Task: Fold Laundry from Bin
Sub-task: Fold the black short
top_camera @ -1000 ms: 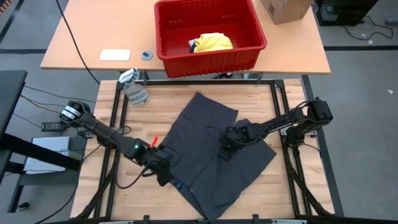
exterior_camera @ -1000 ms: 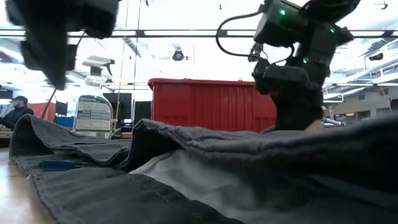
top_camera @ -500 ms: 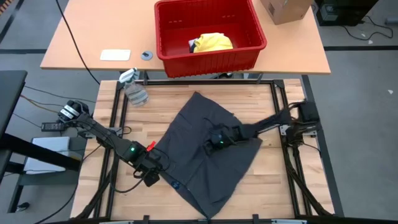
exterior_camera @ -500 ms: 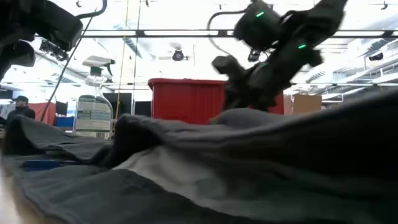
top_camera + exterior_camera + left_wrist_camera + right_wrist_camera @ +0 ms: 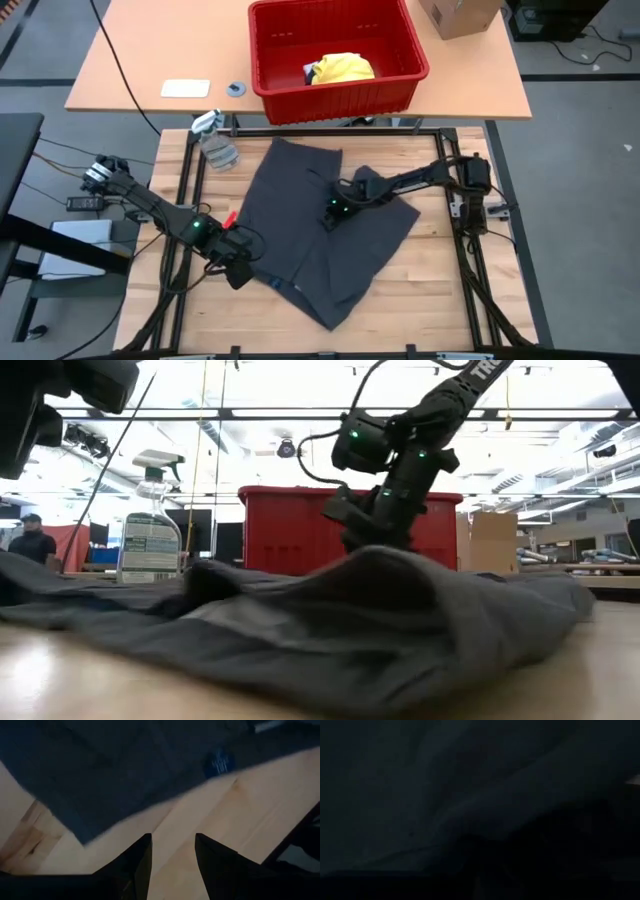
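A dark grey garment (image 5: 300,235) of the laundry lies crumpled on the wooden table (image 5: 420,290). In the low view it rises in a hump (image 5: 400,575). My right gripper (image 5: 333,212) sits on the garment's middle, part open and pressed on it; its wrist view shows only dark cloth (image 5: 445,780). My left gripper (image 5: 238,272) hangs open above bare wood just off the garment's left edge, fingers (image 5: 142,855) apart, the cloth (image 5: 125,765) beyond them. The red bin (image 5: 340,97) stands on the far table with a yellow garment (image 5: 340,68) inside. My right gripper presses on the dark grey garment near its middle (image 5: 347,203), coming from above at a slant from the table's right. The cloth is drawn up into a hump (image 5: 372,552) under the gripper while the rest lies on the table. The gripper and cloth hide its fingertips.
A spray bottle (image 5: 215,147) lies at the table's far left corner. A cardboard box (image 5: 455,15) and a small white pad (image 5: 185,88) sit on the far table beside the bin. Bare wood shows at the table's near side and right.
My right gripper has gone toward the table's left edge pushing the garment along under its part-open fingers. The garment's right part has been dragged over and the whole cloth has slid left and bunched. My left gripper has drawn away from the garment's edge toward the table's left and risen a little.
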Controlling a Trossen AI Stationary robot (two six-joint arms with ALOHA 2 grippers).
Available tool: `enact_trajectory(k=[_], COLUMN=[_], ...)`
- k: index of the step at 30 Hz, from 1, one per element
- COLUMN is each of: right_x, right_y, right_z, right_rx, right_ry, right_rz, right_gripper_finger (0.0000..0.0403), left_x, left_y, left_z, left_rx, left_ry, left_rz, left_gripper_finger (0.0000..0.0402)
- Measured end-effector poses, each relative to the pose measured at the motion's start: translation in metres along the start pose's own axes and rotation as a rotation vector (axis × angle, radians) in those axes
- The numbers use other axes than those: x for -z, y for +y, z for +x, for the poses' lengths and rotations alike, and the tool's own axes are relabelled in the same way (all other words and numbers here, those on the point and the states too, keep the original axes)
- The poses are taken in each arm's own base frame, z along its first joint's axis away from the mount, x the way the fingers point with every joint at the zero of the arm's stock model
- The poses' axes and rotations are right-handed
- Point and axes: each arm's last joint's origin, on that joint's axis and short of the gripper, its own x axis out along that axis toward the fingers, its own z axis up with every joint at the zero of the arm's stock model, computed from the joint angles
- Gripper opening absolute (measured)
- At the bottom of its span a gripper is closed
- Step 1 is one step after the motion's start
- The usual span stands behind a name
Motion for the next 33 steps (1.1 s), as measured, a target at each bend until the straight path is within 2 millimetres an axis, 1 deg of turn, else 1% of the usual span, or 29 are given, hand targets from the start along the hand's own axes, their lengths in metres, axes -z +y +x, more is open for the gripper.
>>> enact_trajectory(k=[6, 9, 11, 13, 17, 21, 23, 25, 27, 29, 33], right_x=[0.003, 0.012, 0.02, 0.029, 0.048, 0.058, 0.055, 0.046, 0.033, 0.017, -0.004], right_y=[-0.023, -0.034, -0.036, -0.034, -0.018, 0.007, 0.022, 0.038, 0.046, 0.046, 0.032], right_z=[-0.033, -0.046, -0.052, -0.057, -0.053, -0.04, -0.036, -0.036, -0.038, -0.045, -0.055], right_rx=[0.16, 0.244, 0.278, 0.277, 0.202, 0.014, -0.13, -0.31, -0.459, -0.528, -0.496], right_ry=[0.107, 0.212, 0.261, 0.302, 0.358, 0.329, 0.267, 0.203, 0.136, 0.073, 0.038], right_rz=[-0.06, -0.047, -0.031, -0.006, 0.03, 0.073, 0.093, 0.088, 0.082, 0.104, 0.114], right_gripper_finger=[0.0138, 0.0138, 0.0138, 0.0138, 0.0138, 0.0138, 0.0138, 0.0138, 0.0138, 0.0138, 0.0138], left_x=[-0.001, -0.004, -0.008, -0.012, -0.024, -0.032, -0.032, -0.03, -0.026, -0.021, -0.014], left_y=[0.0, 0.001, 0.003, 0.004, 0.001, -0.004, -0.003, -0.001, 0.002, 0.007, 0.01], left_z=[-0.001, -0.001, -0.001, -0.001, -0.002, -0.003, -0.003, -0.003, -0.002, -0.002, -0.002], left_rx=[-0.012, -0.038, -0.055, -0.068, -0.031, 0.023, 0.017, -0.002, -0.027, -0.055, -0.097], left_ry=[-0.057, -0.123, -0.16, -0.187, -0.257, -0.309, -0.306, -0.282, -0.222, -0.153, -0.104], left_rz=[0.014, 0.058, 0.074, 0.072, 0.092, 0.138, 0.153, 0.163, 0.173, 0.184, 0.205], left_gripper_finger=[0.0155, 0.0155, 0.0155, 0.0155, 0.0155, 0.0155, 0.0155, 0.0155, 0.0155, 0.0155, 0.0155])
